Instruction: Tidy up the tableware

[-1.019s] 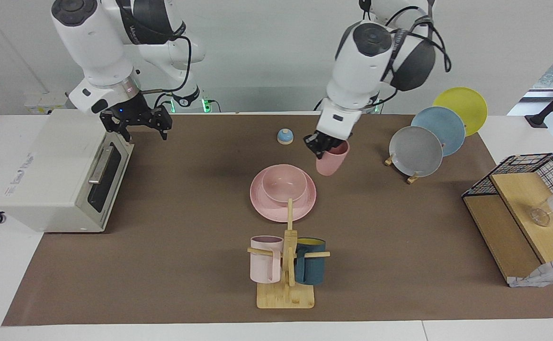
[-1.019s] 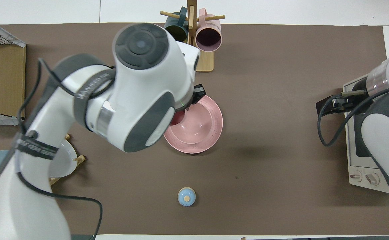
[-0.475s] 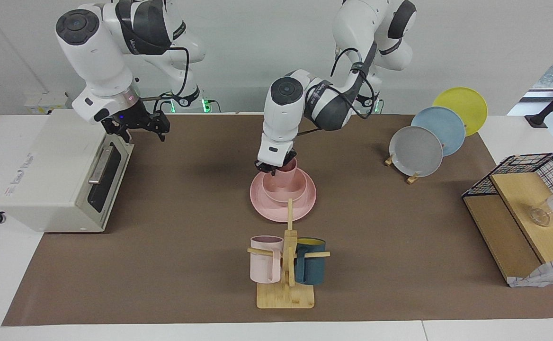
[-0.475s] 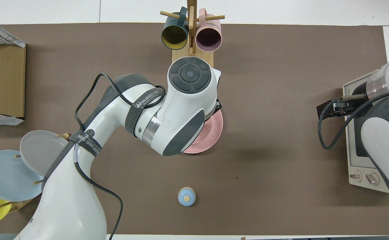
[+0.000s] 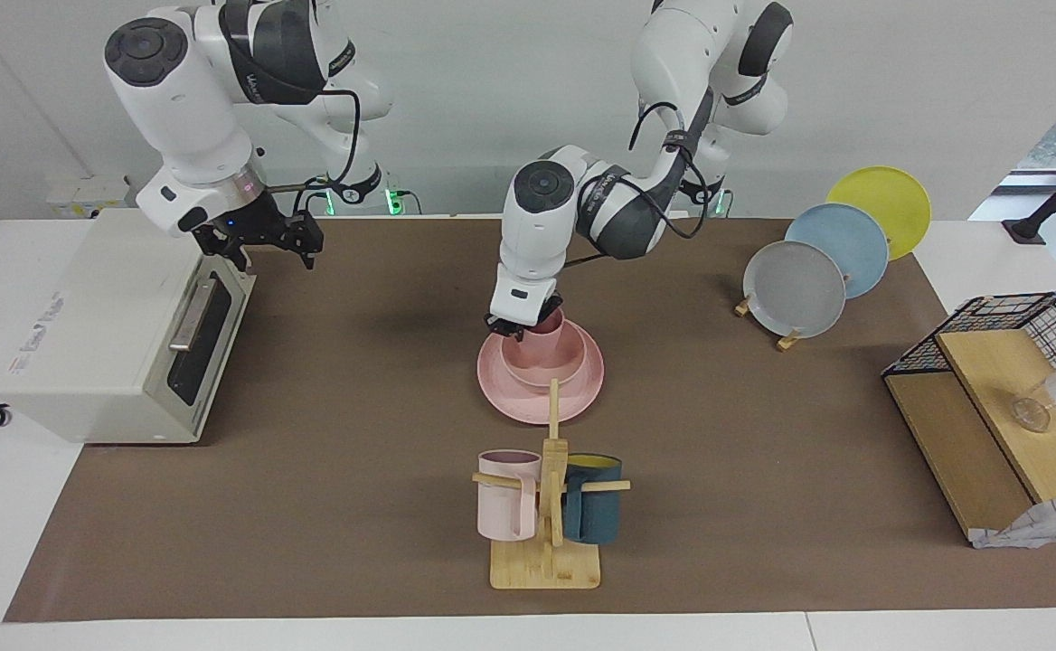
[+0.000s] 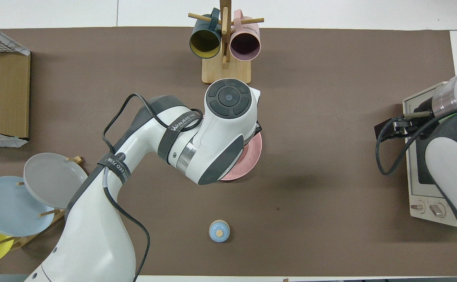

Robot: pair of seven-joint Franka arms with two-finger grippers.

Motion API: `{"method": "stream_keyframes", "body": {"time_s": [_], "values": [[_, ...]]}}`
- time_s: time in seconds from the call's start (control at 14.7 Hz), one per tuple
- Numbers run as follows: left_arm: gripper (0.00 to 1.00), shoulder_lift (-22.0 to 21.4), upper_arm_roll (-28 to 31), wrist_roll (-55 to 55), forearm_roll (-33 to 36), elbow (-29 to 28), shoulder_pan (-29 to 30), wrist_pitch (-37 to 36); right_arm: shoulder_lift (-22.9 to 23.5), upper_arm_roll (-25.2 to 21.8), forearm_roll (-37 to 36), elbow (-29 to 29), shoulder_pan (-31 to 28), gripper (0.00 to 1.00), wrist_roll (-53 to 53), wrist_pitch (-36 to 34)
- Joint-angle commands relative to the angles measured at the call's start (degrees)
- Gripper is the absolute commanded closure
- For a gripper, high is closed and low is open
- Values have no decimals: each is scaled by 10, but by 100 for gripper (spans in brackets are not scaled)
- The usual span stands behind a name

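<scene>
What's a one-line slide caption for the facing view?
Left gripper lowers the pink cup into the bowl on the pink plate; right gripper waits over the toaster oven.

A wide flat matte pink plate (image 5: 501, 391) lies mid-table. A smaller rounded pink bowl (image 5: 542, 364) sits on it. A small pink tumbler cup (image 5: 549, 325) stands upright in the bowl.

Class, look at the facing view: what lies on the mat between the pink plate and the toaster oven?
Nothing: between the pink plate and the toaster oven the facing view shows only bare brown mat.
</scene>
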Motion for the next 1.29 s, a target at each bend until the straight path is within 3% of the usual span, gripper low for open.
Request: {"method": "stream_keyframes", "body": {"time_s": [0.0, 0.2, 0.27, 0.41, 0.48, 0.68, 0.95, 1.22], "values": [[100, -2, 9, -10, 11, -15, -9, 17, 11, -16, 0, 37, -8, 0, -10, -27], [100, -2, 9, -7, 11, -19, -9, 15, 11, -13, 0, 41, -9, 0, -10, -38], [85, -2, 9, -6, 11, -19, -7, 13, 10, -13, 1, 38, -9, 0, -14, -41], [12, -2, 9, -6, 11, -17, -5, 8, 7, -14, 1, 36, -8, 0, -14, -48], [0, -4, 11, -5, 11, -15, -3, 5, 4, -15, 1, 36, -7, 0, -15, -48], [0, -40, 14, 24, 11, -13, 25, -27, -11, -20, 1, 28, -2, 0, -15, -48], [0, -133, 15, 79, 10, -10, 98, -100, -15, -30, 1, 14, -5, 0, -9, -32], [0, -245, 18, 240, 6, -4, 240, -221, -10, -34, 9, 17, -13, 0, -7, -33]]}}
